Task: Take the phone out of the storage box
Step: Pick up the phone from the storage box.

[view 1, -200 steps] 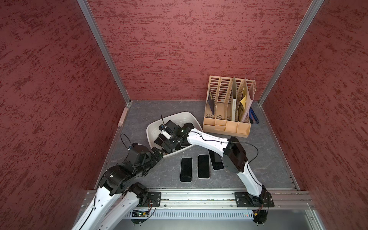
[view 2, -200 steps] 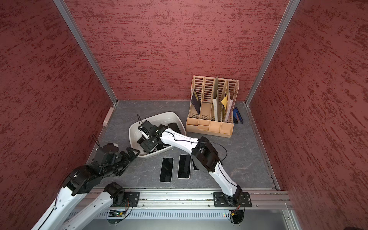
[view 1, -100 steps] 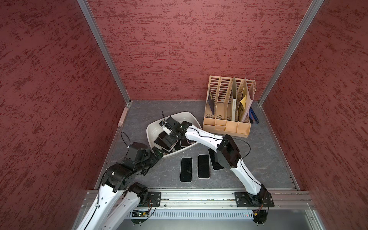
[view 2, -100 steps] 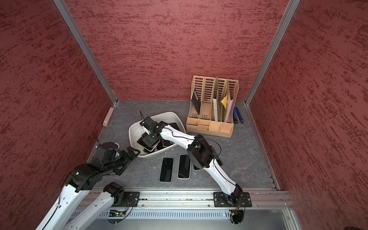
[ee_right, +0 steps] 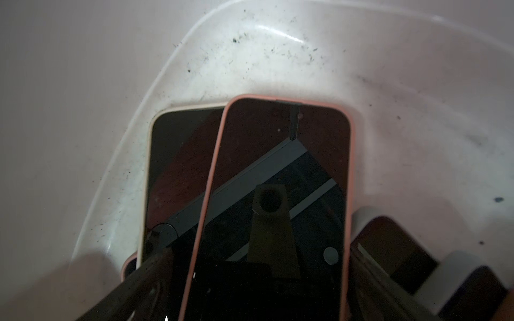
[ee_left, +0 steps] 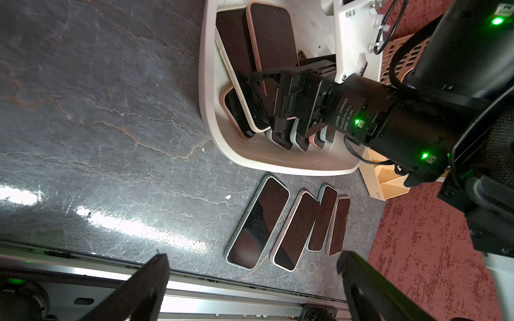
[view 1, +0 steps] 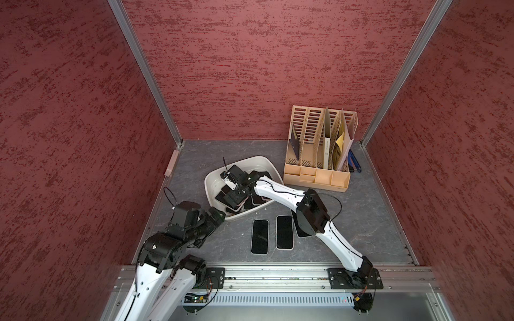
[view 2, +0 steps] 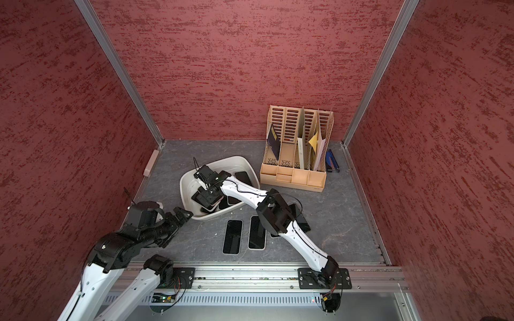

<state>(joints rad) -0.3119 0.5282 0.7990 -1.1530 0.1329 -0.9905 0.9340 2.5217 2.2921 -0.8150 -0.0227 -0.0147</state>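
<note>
Two arms bend over the grey table [view 1: 361,222] in both top views; the right gripper [view 1: 231,198] is down inside the storage box [view 1: 210,185], over its left half, while the left gripper [view 1: 219,216] hovers just beside the box's near-left corner; four phones [view 1: 259,236] lie side by side on the table near the box.

From the left wrist, the left fingers [ee_left: 150,280] stand wide apart and empty; a row of four phones [ee_left: 257,222] lies outside the box, and more overlap inside it, a pink-cased phone [ee_left: 274,44] uppermost.

From the right wrist, that phone lies screen up on a cream-cased phone [ee_right: 178,155]; the right jaws are spread wide, fingers [ee_right: 151,278] flanking its long edges, not closed on it; its long axis follows the camera's gaze — roughly near to far, by judgement — with the rounded end toward a curved corner on the box's left side.

The step in hand looks like the line-up for a grasp; the next move calls for sinking the fingers past the pink edges without snagging the cream case, pinching across the width, then lifting clear of the rim.
</note>
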